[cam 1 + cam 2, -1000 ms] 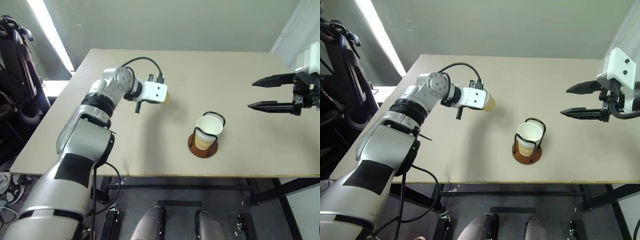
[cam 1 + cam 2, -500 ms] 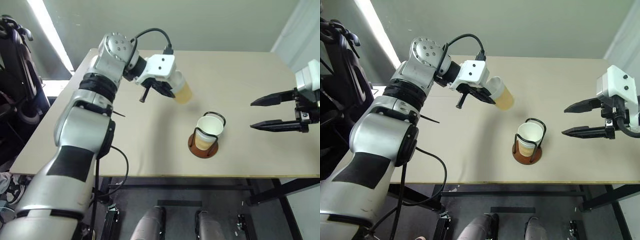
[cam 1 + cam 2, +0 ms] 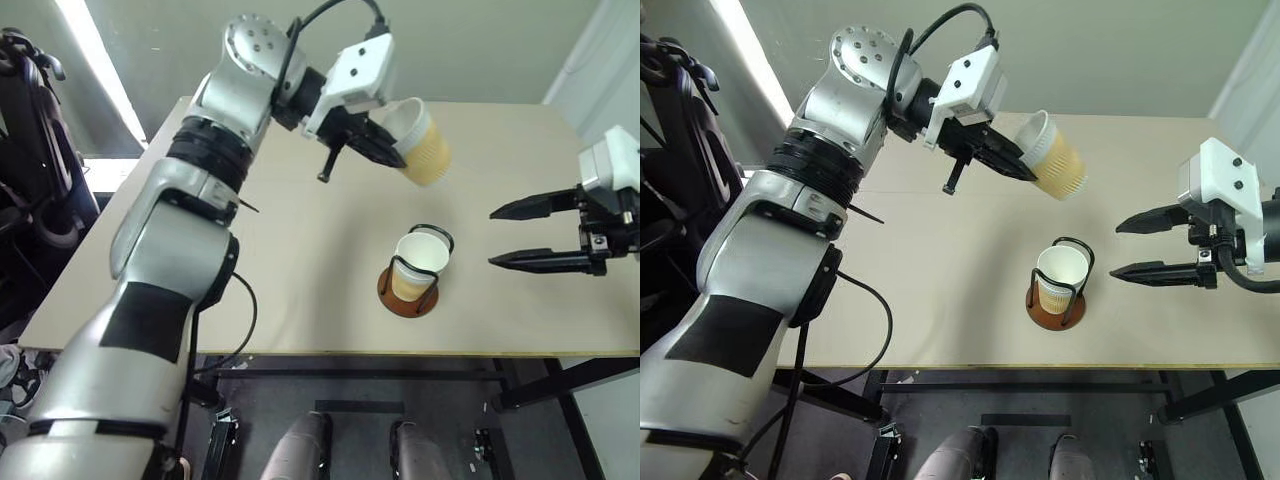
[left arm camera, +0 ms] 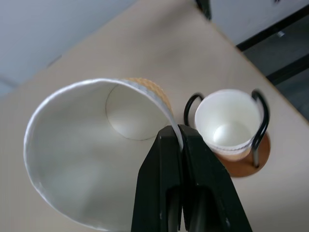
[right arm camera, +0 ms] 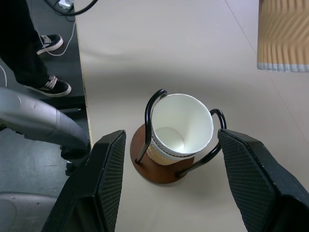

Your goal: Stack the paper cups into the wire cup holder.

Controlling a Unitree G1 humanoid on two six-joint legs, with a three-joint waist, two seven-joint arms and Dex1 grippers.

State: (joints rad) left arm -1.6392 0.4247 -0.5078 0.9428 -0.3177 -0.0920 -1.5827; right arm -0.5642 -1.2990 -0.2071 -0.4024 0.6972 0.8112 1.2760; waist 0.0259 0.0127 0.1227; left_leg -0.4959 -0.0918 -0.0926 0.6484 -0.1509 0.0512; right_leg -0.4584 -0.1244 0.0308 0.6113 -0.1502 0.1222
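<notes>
The left gripper point(image 3: 392, 152) held a tilted paper cup point(image 3: 422, 143) above the beige surface point(image 3: 300, 250), fingers point(image 4: 179, 188) pinched on its rim. A nested cup point(image 3: 417, 262) sat in the wire cup holder point(image 3: 408, 290). The right gripper point(image 3: 508, 236) hovered beside it, fingers wide apart, empty. A person's shoes point(image 5: 50, 87) stood on the floor.

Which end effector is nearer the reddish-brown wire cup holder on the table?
Hard to call; the right looks slightly nearer. The right end effector, open, hangs beside the wire cup holder. The left end effector, shut on a tan paper cup, is raised above and behind it.
</notes>
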